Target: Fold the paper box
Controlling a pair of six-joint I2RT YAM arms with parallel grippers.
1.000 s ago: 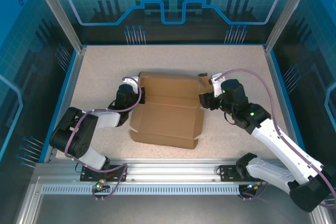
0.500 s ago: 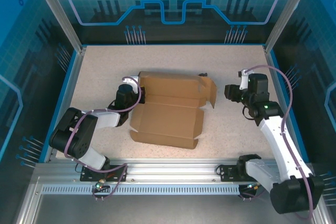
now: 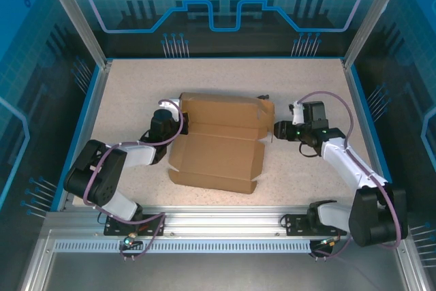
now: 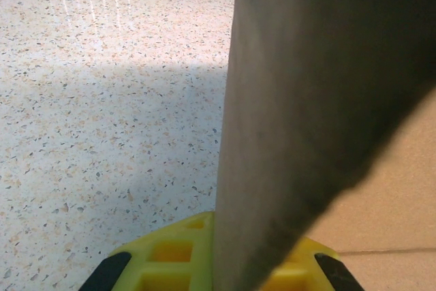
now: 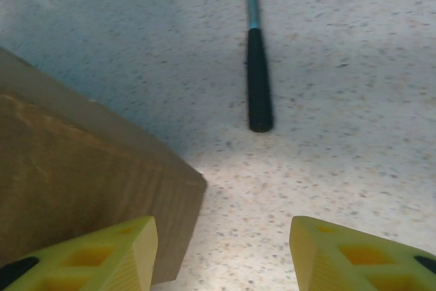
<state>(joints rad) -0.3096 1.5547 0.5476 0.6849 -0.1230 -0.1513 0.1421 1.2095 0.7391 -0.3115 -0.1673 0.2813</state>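
The paper box (image 3: 221, 138) is a brown cardboard sheet lying partly folded in the middle of the table, its back and side walls raised. My left gripper (image 3: 177, 123) is at its left edge. In the left wrist view an upright cardboard wall (image 4: 320, 86) stands pinched between the yellow fingers (image 4: 167, 257), so the left gripper (image 4: 231, 240) is shut on it. My right gripper (image 3: 278, 129) hovers just right of the box's raised right flap (image 3: 267, 112). In the right wrist view the right gripper (image 5: 223, 250) is open, with that flap (image 5: 82, 168) beside its left finger (image 5: 102, 253).
A small hammer with a dark handle and teal shaft (image 5: 257, 80) lies on the speckled table (image 5: 340, 168) beyond the right gripper, and it also shows by the box's back right corner (image 3: 262, 97). Blue walls (image 3: 88, 110) border the table.
The right gripper moved away from the box's right edge, swung out to the right, then came back lower, close to the flap. The right flap now stands raised. The left arm has not moved.
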